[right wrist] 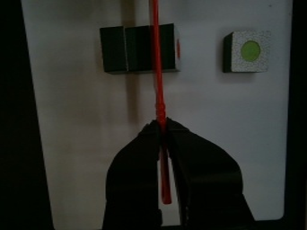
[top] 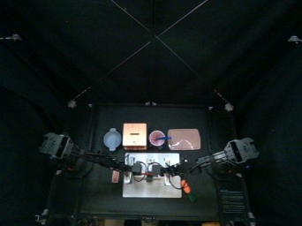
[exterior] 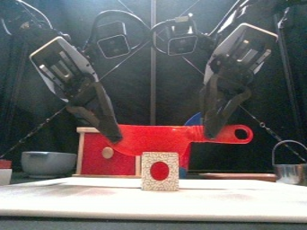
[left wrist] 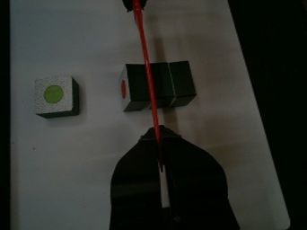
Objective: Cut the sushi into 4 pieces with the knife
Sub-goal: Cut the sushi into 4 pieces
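Left pincer (left wrist: 155, 137) and right pincer (right wrist: 163, 128) clamp red knife (exterior: 189, 136) across sushi roll (left wrist: 161, 85).

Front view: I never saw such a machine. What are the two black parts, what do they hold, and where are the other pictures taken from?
They are two robot arms ending in grippers. The left gripper and right gripper together hold a red toy knife by its ends. One picture looks down from above; two come from cameras on the wrists. On the white cutting board lies a toy sushi roll under the knife, with one separate piece beside it.
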